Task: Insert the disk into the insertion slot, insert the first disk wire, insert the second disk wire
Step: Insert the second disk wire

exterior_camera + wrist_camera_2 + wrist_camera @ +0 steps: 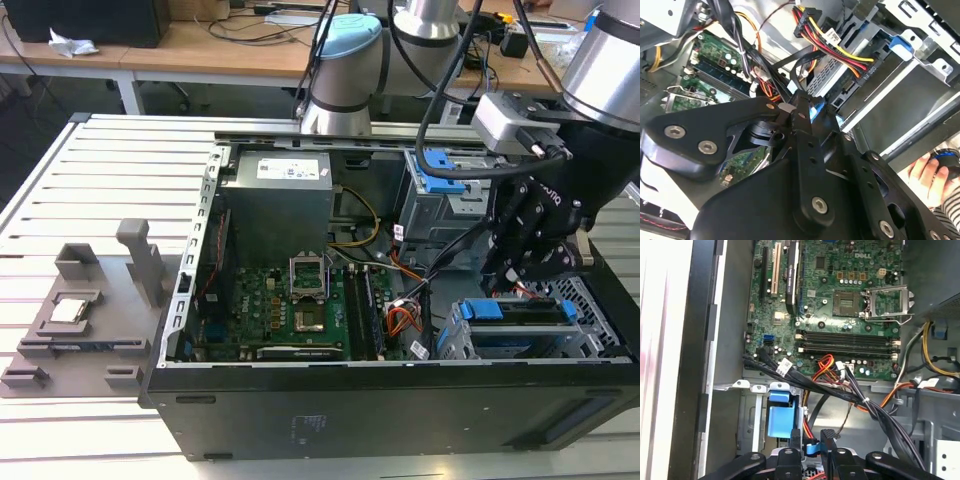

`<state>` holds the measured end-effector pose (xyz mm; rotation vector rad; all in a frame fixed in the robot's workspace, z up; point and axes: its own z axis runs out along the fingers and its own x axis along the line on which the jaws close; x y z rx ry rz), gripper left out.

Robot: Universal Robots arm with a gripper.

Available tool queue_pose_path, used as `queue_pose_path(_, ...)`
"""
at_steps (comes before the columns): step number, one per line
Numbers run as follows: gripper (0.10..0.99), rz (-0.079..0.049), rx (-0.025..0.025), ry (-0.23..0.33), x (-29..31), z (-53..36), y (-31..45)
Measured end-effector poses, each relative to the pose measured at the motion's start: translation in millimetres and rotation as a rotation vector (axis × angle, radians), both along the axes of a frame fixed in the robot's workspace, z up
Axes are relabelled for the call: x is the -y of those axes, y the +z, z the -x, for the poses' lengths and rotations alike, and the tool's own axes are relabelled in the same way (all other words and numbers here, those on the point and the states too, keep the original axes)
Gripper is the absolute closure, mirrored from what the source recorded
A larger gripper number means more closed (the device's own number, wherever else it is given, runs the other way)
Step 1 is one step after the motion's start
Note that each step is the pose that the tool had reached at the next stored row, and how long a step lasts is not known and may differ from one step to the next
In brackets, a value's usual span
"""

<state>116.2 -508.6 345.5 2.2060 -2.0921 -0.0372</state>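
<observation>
A: The gripper (528, 262) hangs inside the open computer case (330, 410), just above the insertion slot (455, 340) at the exterior view's right. The disk (520, 312) sits in that cage, its blue carrier showing along the top edge.

B: And the fingers (825, 441)?

A: In the first wrist view they stand close together, pinching a small dark wire connector (811, 447).

B: So where's the danger?

A: Crowding. A black cable bundle (840, 392) crosses right by the fingertips, and the red-and-yellow power wires (840, 37) drape over the cage. If the plug goes in tilted it could jam, or a finger could snag a loose cable.

B: There's also a person's hand (930, 172) near the case edge in the second wrist view.
</observation>
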Motion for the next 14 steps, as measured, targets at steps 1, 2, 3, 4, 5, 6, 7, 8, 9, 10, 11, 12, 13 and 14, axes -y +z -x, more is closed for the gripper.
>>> queue_pose_path(1, 0.784, 0.012, 0.0000, 0.000, 0.0, 0.0, 0.0)
queue_pose_path(2, 0.784, 0.018, 0.0000, 0.000, 0.0, 0.0, -0.1)
queue_pose_path(3, 0.784, 0.021, 0.0000, 0.000, 0.0, -0.1, -0.1)
queue_pose_path(4, 0.784, 0.023, 0.0001, 0.000, 0.1, -1.5, 0.0)
queue_pose_path(5, 0.784, 0.023, -0.0007, 0.000, 0.0, -8.7, -0.1)
queue_pose_path(6, 0.784, 0.023, -0.0013, 0.000, 0.0, -13.7, -0.2)
queue_pose_path(7, 0.784, 0.023, -0.0014, 0.000, -0.1, -14.9, -0.3)
queue_pose_path(8, 0.784, 0.023, -0.0014, 0.000, -0.1, -15.4, -0.4)
queue_pose_path(9, 0.784, 0.023, -0.0014, 0.000, -0.1, -15.4, -0.4)
queue_pose_path(10, 0.784, 0.023, -0.0014, 0.000, 0.0, -15.4, -0.4)
queue_pose_path(11, 0.784, 0.024, -0.0014, 0.000, 0.0, -15.4, -0.4)
queue_pose_path(12, 0.784, 0.024, -0.0014, 0.000, 0.0, -15.4, -0.4)
queue_pose_path(13, 0.784, 0.024, -0.0014, 0.000, 0.0, -15.4, -0.4)
queue_pose_path(14, 0.784, 0.024, -0.0014, 0.000, 0.0, -15.4, -0.4)
